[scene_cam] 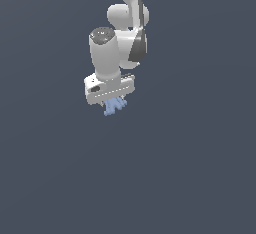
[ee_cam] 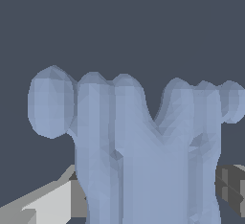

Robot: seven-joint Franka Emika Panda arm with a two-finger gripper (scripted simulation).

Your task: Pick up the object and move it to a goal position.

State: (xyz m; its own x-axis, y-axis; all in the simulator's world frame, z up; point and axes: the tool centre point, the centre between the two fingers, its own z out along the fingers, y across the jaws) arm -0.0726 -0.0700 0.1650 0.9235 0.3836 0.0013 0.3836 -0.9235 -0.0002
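Note:
The object is a small pale-blue irregular thing with several short prongs. It sticks out below my white-grey gripper in the exterior view, and the fingers are mostly hidden behind the hand and the object. In the wrist view the object fills most of the picture, with its rounded prongs pointing away from the camera. One light finger and one dark pad press against its two sides. The gripper is shut on the object and holds it up in mid-air.
The arm reaches down from the top of the exterior view. Behind everything is a plain dark blue-grey background with no other objects, edges or goal marker visible.

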